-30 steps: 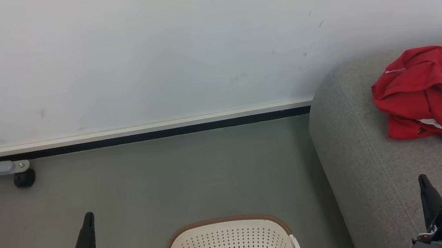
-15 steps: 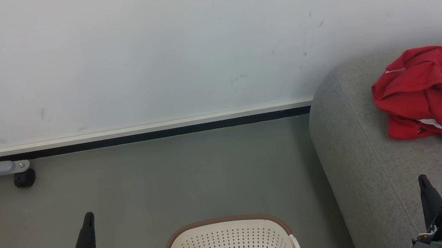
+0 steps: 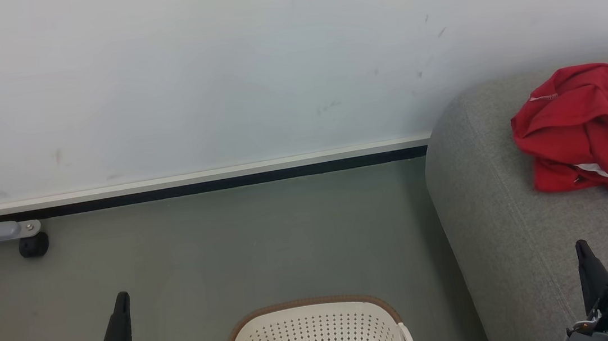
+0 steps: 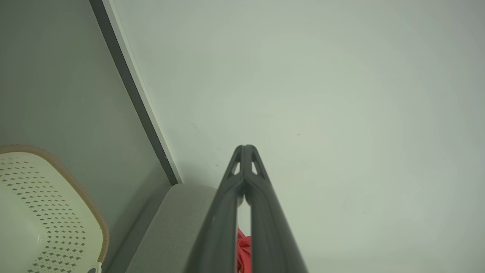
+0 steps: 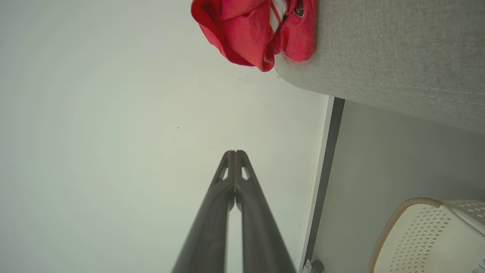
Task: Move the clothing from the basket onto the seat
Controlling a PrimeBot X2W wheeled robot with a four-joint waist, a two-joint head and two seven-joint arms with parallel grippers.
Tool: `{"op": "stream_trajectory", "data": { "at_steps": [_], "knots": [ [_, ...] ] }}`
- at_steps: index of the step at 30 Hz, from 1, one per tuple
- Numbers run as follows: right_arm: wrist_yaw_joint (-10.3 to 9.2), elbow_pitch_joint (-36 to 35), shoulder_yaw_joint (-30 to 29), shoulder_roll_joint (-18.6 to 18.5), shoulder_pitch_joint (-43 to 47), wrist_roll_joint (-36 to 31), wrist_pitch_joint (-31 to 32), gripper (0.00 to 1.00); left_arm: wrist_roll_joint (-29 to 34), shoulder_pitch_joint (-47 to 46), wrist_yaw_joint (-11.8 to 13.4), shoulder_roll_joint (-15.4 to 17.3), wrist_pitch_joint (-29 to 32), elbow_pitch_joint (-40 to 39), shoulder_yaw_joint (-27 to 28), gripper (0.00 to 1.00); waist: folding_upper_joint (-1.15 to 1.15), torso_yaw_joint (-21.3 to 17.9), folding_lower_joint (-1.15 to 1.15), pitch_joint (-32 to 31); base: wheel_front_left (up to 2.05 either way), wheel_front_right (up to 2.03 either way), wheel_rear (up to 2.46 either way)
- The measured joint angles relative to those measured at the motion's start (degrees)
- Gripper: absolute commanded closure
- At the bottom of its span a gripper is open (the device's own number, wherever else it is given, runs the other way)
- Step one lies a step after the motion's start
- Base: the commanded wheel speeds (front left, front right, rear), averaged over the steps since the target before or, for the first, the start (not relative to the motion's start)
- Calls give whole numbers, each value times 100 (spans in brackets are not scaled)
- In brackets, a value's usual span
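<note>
Nothing has moved: clothing (image 3: 588, 129) lies on the seat (image 3: 516, 250) at right, basket (image 3: 315, 327) at lower centre appears empty, left gripper (image 3: 121, 298) and right gripper (image 3: 581, 246) pressed together; task likely complete.

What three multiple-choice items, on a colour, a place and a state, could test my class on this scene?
1. What colour is the rim of the basket?
A brown; B blue; C black.
2. Where does the clothing lie?
A in the basket; B on the seat; C on a table.
3. How do the left gripper and right gripper stand?
A open; B shut, empty; C shut on clothing.

Answers:
1 A: a brown band tops the cream walls.
2 B: the red heap rests on the grey seat.
3 B: each pair of fingers meets at the tips with nothing between.
</note>
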Motion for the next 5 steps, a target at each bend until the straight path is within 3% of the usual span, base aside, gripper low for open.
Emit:
{"op": "stream_trajectory", "data": {
  "at_steps": [5],
  "knots": [
    [0, 1, 0, 0, 0, 0, 0, 100, 0, 0, 0, 0, 0, 1, 0, 100, 0, 0, 0, 0, 0, 0, 0]
  ]
}}
